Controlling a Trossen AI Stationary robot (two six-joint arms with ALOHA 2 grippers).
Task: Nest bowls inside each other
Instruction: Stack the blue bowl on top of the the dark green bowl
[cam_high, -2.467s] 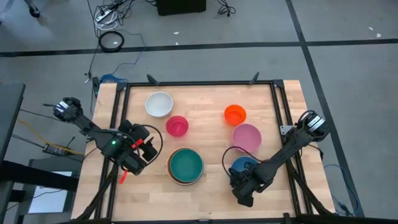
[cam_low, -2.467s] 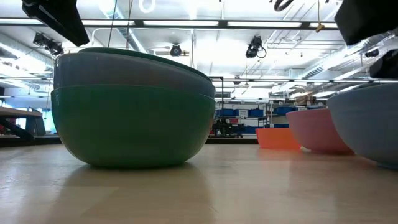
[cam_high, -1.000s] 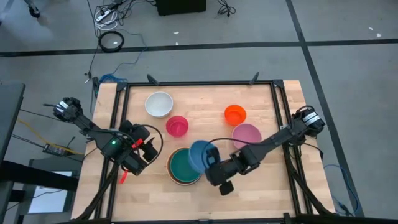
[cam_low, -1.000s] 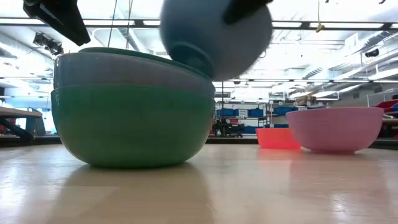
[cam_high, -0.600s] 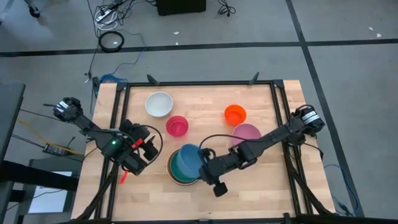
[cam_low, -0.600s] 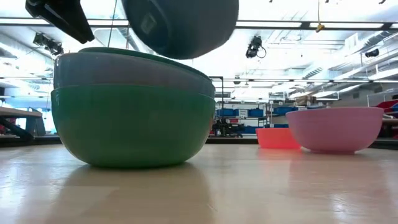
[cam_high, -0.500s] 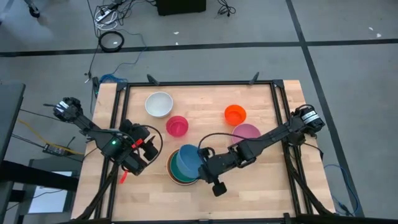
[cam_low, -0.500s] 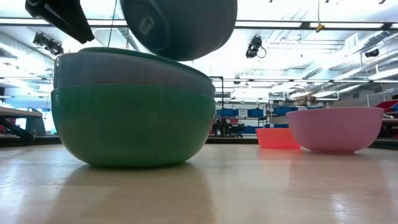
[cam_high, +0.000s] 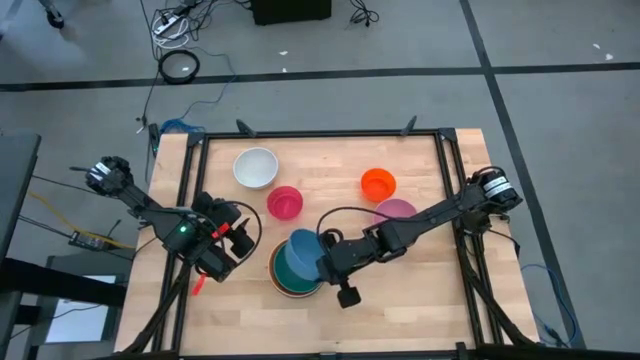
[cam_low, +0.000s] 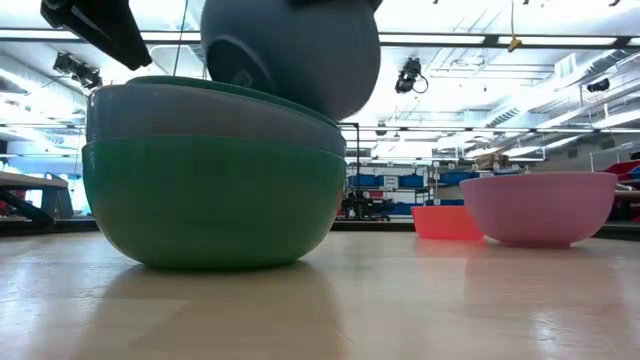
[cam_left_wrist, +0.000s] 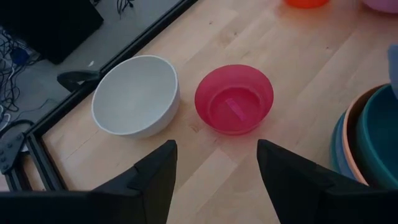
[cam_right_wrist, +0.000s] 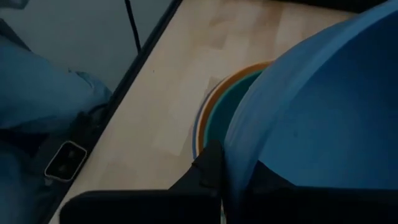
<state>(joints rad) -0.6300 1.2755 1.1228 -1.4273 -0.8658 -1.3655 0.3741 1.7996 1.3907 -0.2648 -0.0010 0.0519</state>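
A stack of nested bowls (cam_high: 290, 275), teal one uppermost, stands near the table's front middle on its green outer bowl (cam_low: 215, 200). A blue bowl (cam_high: 303, 248) hangs tilted over the stack's right part, with my right gripper (cam_high: 323, 262) shut on it. The bowl's underside (cam_low: 290, 55) faces the low camera; whether it touches the stack I cannot tell. My left gripper (cam_left_wrist: 214, 177) waits open, with nothing between its fingers, left of the stack. On the table's far half stand a white bowl (cam_high: 256, 167), a pink-red bowl (cam_high: 285, 202), an orange bowl (cam_high: 378, 184) and a pink bowl (cam_high: 400, 212). My right gripper pinches the blue bowl's rim (cam_right_wrist: 235, 158) between its two fingers, one finger (cam_right_wrist: 208, 168) on the outer wall and the other hidden inside the bowl. The fingers come slanting down from the table's right side. The bowl hangs tilted above the teal bowl (cam_right_wrist: 217, 124).
The black frame rail (cam_high: 320, 133) runs around the table. The left arm (cam_high: 185, 235) stands close to the stack's left side. Bare wood (cam_high: 420, 310) lies at the front right.
My right gripper has carried the blue bowl toward the table's left edge, from beside the stack's right rim to over the teal bowl. Its wrist has turned, and the bowl has tipped with it. The left arm has kept still.
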